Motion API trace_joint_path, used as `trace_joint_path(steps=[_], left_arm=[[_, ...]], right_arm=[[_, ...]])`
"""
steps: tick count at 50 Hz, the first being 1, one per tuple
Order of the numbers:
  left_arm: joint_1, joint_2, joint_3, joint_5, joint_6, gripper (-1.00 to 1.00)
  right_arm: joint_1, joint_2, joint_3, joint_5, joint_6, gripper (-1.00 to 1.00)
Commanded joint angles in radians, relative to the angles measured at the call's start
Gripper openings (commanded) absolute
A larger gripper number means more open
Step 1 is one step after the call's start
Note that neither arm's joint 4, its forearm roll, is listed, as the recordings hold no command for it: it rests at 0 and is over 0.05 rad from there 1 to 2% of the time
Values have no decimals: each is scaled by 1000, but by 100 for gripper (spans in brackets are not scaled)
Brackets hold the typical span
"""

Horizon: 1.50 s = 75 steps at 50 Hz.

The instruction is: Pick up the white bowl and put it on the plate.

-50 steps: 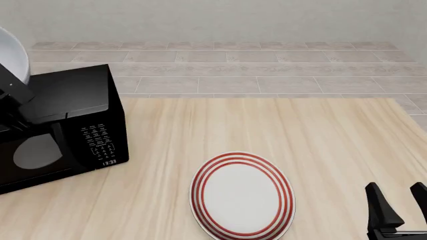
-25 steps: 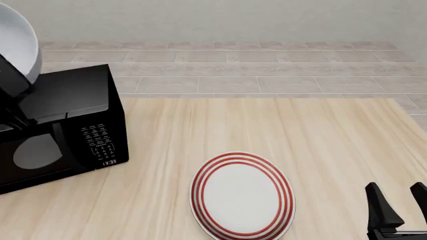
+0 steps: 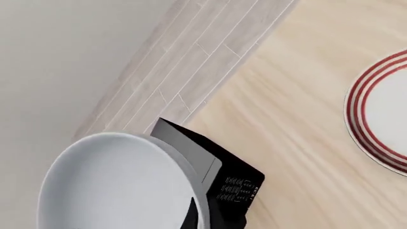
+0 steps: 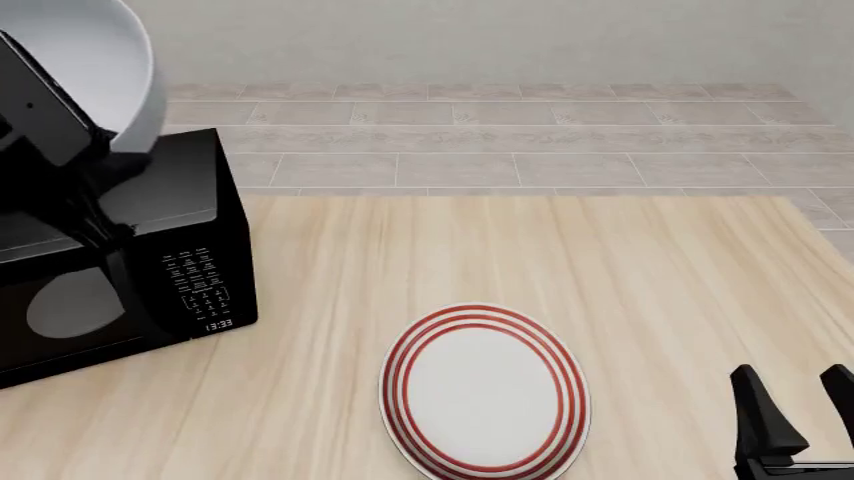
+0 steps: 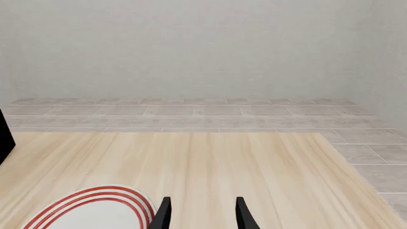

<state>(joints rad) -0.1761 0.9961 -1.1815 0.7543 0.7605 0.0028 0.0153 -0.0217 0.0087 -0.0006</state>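
1 rigid, glossy white bowl [image 4: 94, 70], likely slippery, hangs upper left, pinched at its rim by the left gripper [image 4: 60, 125]; right gripper [image 4: 801, 400] open, empty.

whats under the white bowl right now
The white bowl is held aloft by the left end effector, above the black microwave. The bowl hides part of the microwave's top in the left wrist view. The plate sits bare.

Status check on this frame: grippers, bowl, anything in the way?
Left gripper shut on white bowl, held high above microwave. Right gripper open, idle near table edge. Plate bare; path looks unobstructed.
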Motion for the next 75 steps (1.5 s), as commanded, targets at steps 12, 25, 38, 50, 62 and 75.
trace_joint_path(steps=[12, 25, 38, 50, 62, 75], left_arm=[[-218, 72, -66, 3, -112, -100], [-283, 121, -82, -29, -140, -100], [-350, 172, -68, -71, -179, -100], [-397, 230, -33, -144, -212, -100], [-436, 261, -27, -174, -254, -100], [-487, 257, 33, -218, -280, -100]], right_arm=[[0, 0, 0, 0, 0, 100], [0, 0, 0, 0, 0, 100], [0, 0, 0, 0, 0, 100], [0, 0, 0, 0, 0, 100], [0, 0, 0, 0, 0, 100], [0, 0, 0, 0, 0, 100]])
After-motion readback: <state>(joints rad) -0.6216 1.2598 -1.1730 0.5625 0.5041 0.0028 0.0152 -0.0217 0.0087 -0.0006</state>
